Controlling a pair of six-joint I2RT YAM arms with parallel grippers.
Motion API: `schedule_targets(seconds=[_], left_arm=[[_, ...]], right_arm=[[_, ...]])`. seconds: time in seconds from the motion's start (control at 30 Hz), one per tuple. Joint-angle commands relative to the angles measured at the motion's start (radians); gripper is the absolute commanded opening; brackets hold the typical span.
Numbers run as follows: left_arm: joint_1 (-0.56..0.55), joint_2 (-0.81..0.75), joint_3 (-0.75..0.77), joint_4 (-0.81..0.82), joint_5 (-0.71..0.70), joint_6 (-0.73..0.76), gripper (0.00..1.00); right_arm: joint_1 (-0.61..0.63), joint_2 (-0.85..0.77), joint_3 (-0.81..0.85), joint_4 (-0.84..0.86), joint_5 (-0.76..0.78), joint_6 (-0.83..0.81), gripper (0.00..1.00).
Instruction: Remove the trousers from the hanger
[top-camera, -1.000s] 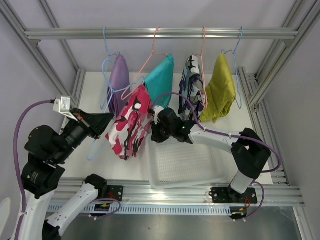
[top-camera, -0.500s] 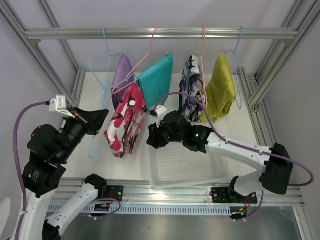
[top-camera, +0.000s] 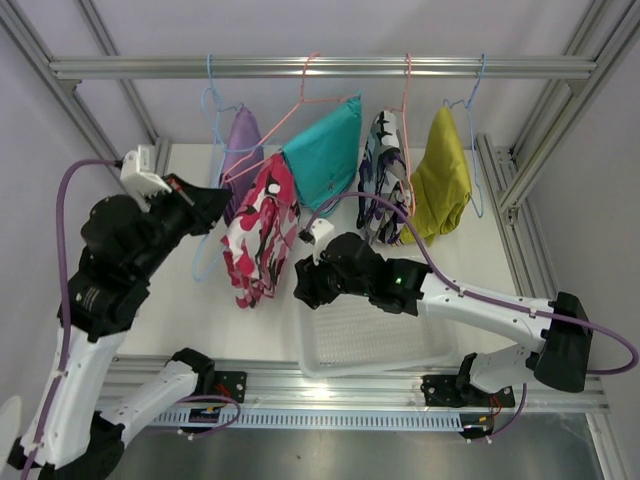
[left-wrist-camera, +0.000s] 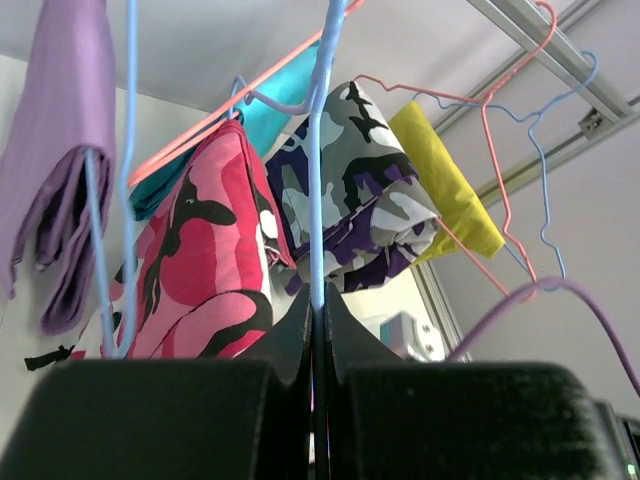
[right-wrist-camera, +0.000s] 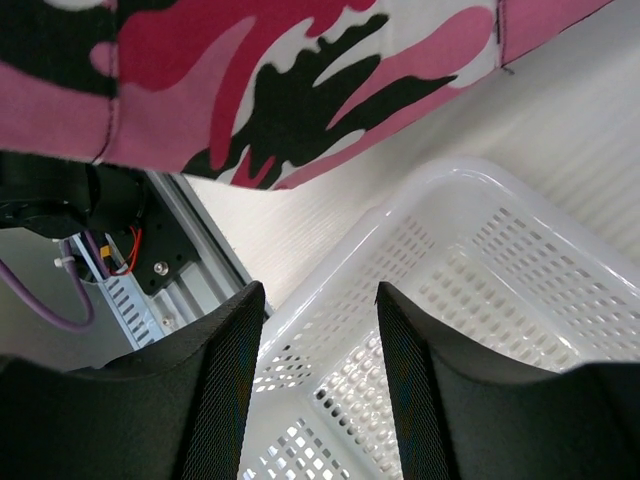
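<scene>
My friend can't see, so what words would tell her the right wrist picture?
Pink, black and white camouflage trousers hang across the top. Below them the two black jaws stand open with nothing between, and past them a white holed basket sits on a pale table.

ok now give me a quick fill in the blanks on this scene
The left gripper is shut on a ___ hanger wire.
The right gripper hangs ___ above the white basket.
Over that gripper hang the ___ camouflage trousers.
Missing: blue, open, pink.
</scene>
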Motion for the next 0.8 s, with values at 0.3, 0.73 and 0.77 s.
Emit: schedule_targets(seconds=[0.3,0.73,0.77], left_arm=[[-0.123,0.216,0.295,0.046,-0.333,-0.033,0.0],[-0.423,0.275,0.293,0.072,-0.818,-0.053,0.0],[-0.437,0.282,0.293,0.078,-0.876,-0.054,0.0]], right_arm=[[0.049,-0.11,0.099,-0.006,0.167,-0.014,0.64],[0.138,-0.029,0.245,0.088,0.503,-0.04,0.69],[0.144,-0.018,0.256,0.088,0.511,-0.048,0.7]])
